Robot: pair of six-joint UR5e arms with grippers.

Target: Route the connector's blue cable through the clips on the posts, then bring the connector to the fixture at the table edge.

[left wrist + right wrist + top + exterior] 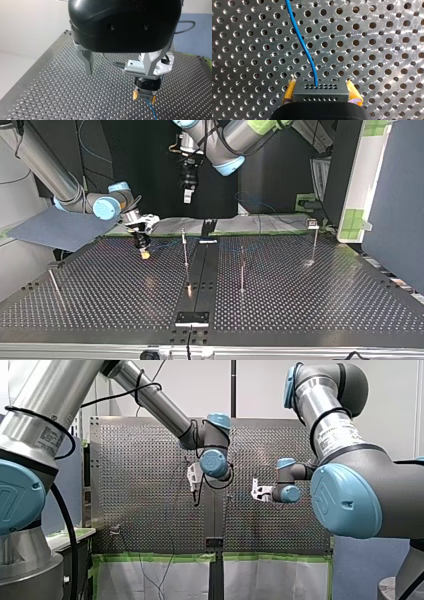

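Observation:
My right gripper point(321, 96) is shut on the dark connector point(320, 92), with a yellow pad point(289, 90) on each side of it. The blue cable point(304, 45) leaves the connector's face and runs ahead over the perforated table. At the top view's left, my right gripper point(144, 252) hangs just above the table, near the far edge. My left gripper point(119, 73) is open and empty, high above it. Under its metal fingers point(88, 62) I see my right gripper point(145, 94) with the connector and the cable point(151, 110). In the top view my left gripper point(187, 195) hangs above the far edge.
Thin posts stand on the table: one near the middle point(185, 251), one beside it point(243, 270), one at the far right point(315, 240) and one at the left point(54, 286). A black fixture point(192, 318) sits at the near table edge.

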